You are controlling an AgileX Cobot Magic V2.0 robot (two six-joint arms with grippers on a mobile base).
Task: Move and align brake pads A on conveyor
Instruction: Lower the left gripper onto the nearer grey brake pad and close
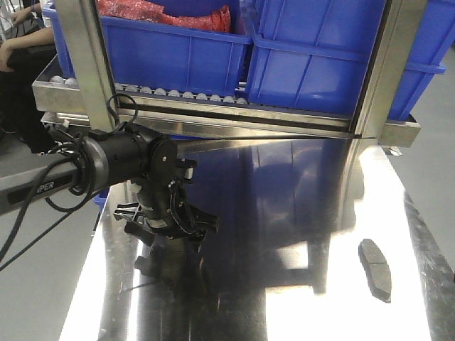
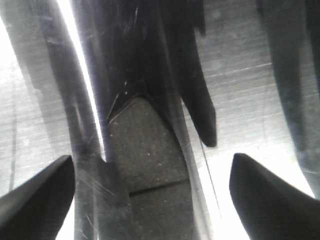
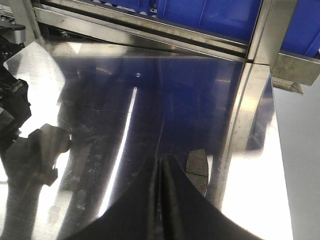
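One brake pad (image 2: 150, 155), grey-brown with a thin cross groove, lies on the shiny steel table right under my left gripper (image 2: 152, 200). That gripper is open, with its dark fingers (image 2: 35, 197) standing either side of the pad and apart from it. From the front, the left gripper (image 1: 170, 234) hangs low over the table's left half and hides this pad. A second brake pad (image 1: 375, 268) lies near the table's right edge. My right gripper (image 3: 161, 161) is shut and empty, with that pad (image 3: 197, 165) just right of its tip. The conveyor is the steel table.
A roller rack (image 1: 178, 96) with blue bins (image 1: 320, 64) stands behind the steel table (image 1: 284, 213). Steel uprights (image 1: 85, 64) rise at the back left and back right. A person's arm (image 1: 21, 50) shows at the far left. The left arm (image 3: 12, 105) shows at the right wrist view's left edge.
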